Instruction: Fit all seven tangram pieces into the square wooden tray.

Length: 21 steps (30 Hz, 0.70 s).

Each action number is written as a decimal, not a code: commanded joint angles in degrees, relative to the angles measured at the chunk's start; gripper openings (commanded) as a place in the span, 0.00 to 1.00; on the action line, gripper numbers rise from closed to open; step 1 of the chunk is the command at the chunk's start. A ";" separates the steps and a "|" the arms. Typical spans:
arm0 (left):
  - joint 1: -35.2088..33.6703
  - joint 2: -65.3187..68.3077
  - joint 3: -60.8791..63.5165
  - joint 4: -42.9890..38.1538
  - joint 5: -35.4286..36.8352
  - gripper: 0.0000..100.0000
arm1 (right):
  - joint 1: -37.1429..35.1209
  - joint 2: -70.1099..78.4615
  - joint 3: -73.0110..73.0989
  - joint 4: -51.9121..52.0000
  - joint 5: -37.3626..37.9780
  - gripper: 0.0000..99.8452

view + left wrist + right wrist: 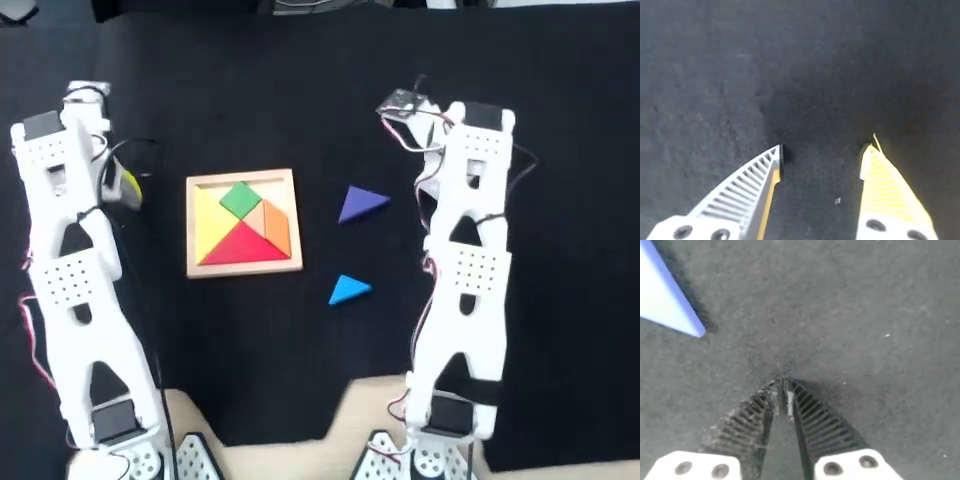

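The square wooden tray [193, 268] lies left of the table's middle, holding a yellow triangle [209, 225], a red triangle [240, 246], a green square [240, 198], an orange piece [278, 229] and a pale small triangle [256, 214]. To its right on the black cloth lie a purple triangle [360, 203] and a blue triangle [348, 290]. My left gripper [822, 156] hangs open over bare cloth left of the tray, nothing between its fingers. My right gripper [784, 386] is shut and empty, its tips on the cloth near one corner of the purple triangle [665, 295].
The left arm [70, 270] stands along the left side, its yellow finger [130, 188] close to the tray's left edge. The right arm [465, 250] stands right of the loose triangles. A pale table edge [270, 450] shows at the front between the arm bases.
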 commanded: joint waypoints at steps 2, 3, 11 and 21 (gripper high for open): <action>-1.63 7.30 -6.46 7.03 -4.48 0.22 | 5.01 1.98 -1.71 3.08 1.67 0.01; -2.07 6.59 -5.67 7.03 -4.57 0.20 | 5.89 1.98 -0.40 3.08 3.08 0.01; -2.51 -5.10 19.03 6.95 -13.36 0.18 | 11.96 -0.66 10.51 3.08 9.85 0.01; -2.95 -15.21 27.38 6.77 -14.68 0.18 | 21.36 -13.32 30.90 2.99 17.67 0.01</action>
